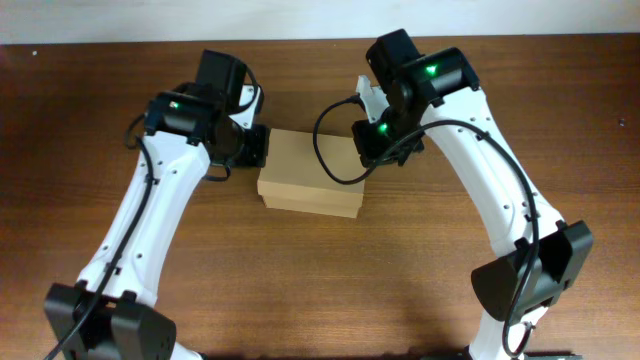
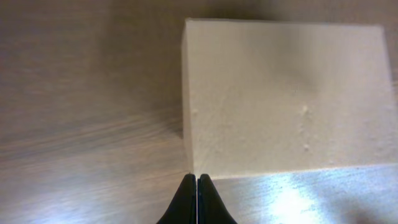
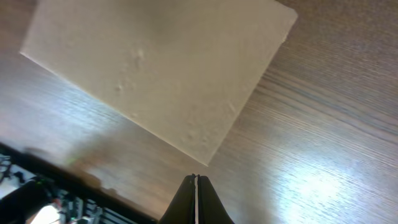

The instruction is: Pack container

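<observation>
nearest the bottom edge of the overhead view sit the black bases of the two white arms, on the dark brown wooden table (image 1: 330, 290). both arms reach up and inward toward the middle.

the left gripper (image 2: 196, 182) has its two black fingers pressed flat together, with nothing between them. in the left wrist view the tips end right at one corner of the small rectangular tan cardboard box (image 1: 310, 172). whether they touch the cardboard cannot be told.

the right gripper (image 3: 196, 182) is likewise closed tight and empty. in the right wrist view its tips point at another corner of the box, just short of it, with a thin strip of wood showing between.

the box stands on the table near the centre, between the two wrists, the left one at its left end and the right one by its far right corner. its top is a plain, flat, unbroken face with a few small dents, so the lid lies closed. a black cable (image 1: 325, 150) from the right arm loops across the right part of the box as seen from overhead.

beyond the arms, the table ends at a pale wall (image 1: 300, 20).
</observation>
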You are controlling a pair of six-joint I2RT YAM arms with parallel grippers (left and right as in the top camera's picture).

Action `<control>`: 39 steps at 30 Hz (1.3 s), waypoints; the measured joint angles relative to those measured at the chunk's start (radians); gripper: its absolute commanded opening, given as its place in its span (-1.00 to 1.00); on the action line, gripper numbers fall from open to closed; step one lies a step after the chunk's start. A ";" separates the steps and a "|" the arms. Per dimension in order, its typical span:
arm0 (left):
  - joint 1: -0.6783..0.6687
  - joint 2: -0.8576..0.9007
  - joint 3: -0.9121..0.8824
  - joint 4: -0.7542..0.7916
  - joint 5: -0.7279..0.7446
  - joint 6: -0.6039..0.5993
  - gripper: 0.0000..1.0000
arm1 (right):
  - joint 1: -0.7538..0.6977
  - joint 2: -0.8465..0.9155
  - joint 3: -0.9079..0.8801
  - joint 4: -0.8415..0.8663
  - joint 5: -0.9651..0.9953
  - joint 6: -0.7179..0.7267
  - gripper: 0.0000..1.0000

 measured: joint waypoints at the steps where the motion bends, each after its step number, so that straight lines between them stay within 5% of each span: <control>1: 0.000 0.001 -0.023 0.022 0.011 0.000 -0.96 | 0.002 -0.002 -0.008 0.000 0.007 0.000 -0.92; 16: -0.012 0.001 -0.238 0.172 0.116 0.000 -0.96 | 0.048 -0.014 -0.363 0.204 0.014 0.001 -0.93; 39: -0.045 0.070 -0.217 0.167 0.131 -0.001 -0.96 | 0.044 -0.014 -0.343 0.227 0.006 -0.001 -0.93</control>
